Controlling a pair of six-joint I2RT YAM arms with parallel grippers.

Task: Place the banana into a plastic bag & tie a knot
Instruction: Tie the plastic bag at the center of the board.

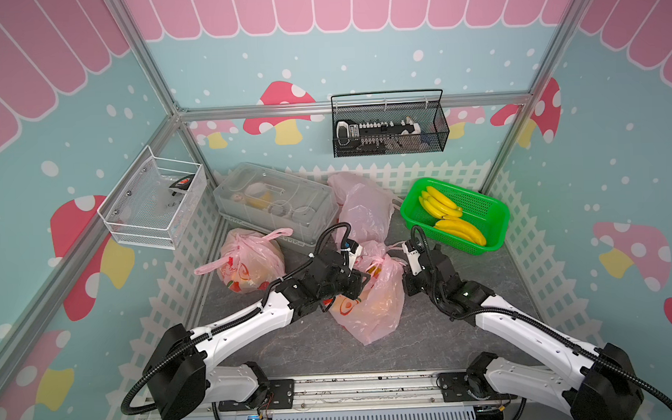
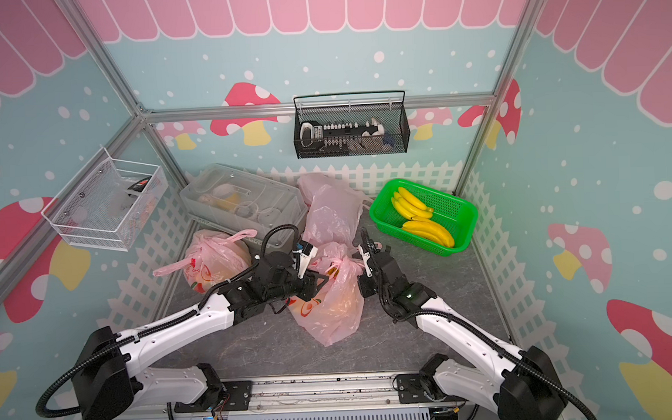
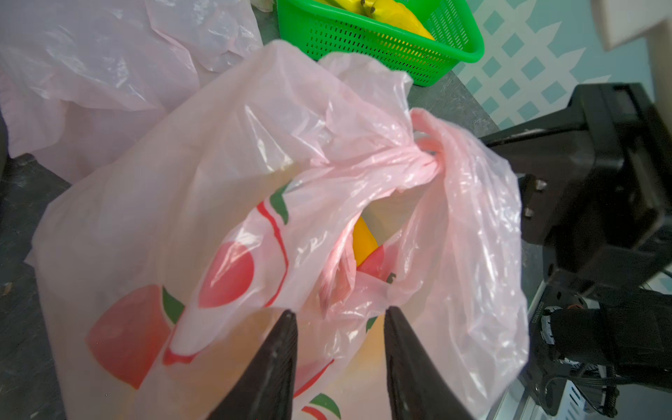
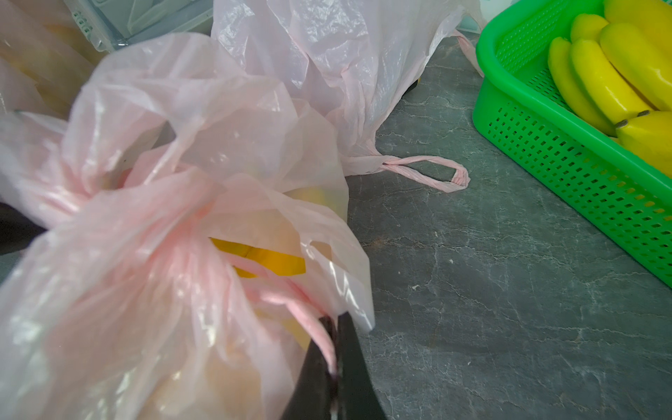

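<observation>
Left jaws half-open at bag (image 3: pixel 232 152); right jaws pinch handle (image 4: pixel 287 300).

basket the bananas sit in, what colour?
Bright green basket, slotted walls. Shows best in the right wrist view.

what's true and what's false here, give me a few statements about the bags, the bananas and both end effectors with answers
1. The right end effector is shut on a handle of the middle bag. True.
2. The left end effector is clamped on that bag. False: its jaws stand apart in front of the bag and pinch no plastic.
3. The green basket is empty. False: it holds bananas.
4. A banana shows through the opening of the middle bag. True.
</observation>
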